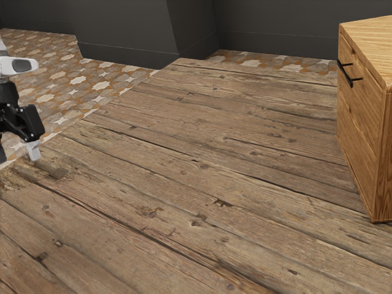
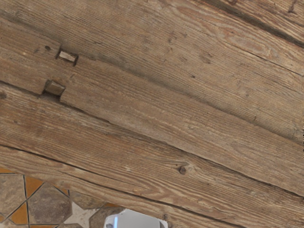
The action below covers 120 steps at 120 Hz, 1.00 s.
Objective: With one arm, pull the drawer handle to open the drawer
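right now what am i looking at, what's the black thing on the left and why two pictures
A simulated robot arm. The black part at the exterior view's left is its hand, hovering over a plank table. That picture comes from a camera beside the arm. The other comes from a camera on the hand, looking down at the same planks, with tiled floor past the table's edge. At the exterior view's right stands a cabinet with a black drawer handle, far from the hand. The hand holds nothing I can see.
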Motion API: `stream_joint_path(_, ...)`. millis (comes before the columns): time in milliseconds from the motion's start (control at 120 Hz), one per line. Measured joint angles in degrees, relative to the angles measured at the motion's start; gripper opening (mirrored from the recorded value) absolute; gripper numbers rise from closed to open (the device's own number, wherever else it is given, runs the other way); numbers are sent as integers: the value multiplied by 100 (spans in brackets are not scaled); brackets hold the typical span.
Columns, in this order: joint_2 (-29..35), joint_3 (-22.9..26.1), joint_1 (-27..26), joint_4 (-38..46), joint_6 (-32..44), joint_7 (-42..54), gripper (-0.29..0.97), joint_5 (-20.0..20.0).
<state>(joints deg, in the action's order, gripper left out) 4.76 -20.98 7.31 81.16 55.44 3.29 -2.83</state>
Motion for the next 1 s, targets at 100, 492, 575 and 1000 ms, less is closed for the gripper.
stream_joint_path(100, 10, -31, -135, 89, 1004, 110, 66, -28)
stream_joint_path(492, -2018, 487, -892, -1822, 5132, 371, 66, -1773)
stream_joint_path(575, -2407, 738, -1161, -1852, 6238, 328, 66, -2010)
stream_joint_path(1000, -2557, 1258, -2214, -1888, 8351, -349, 66, -1951)
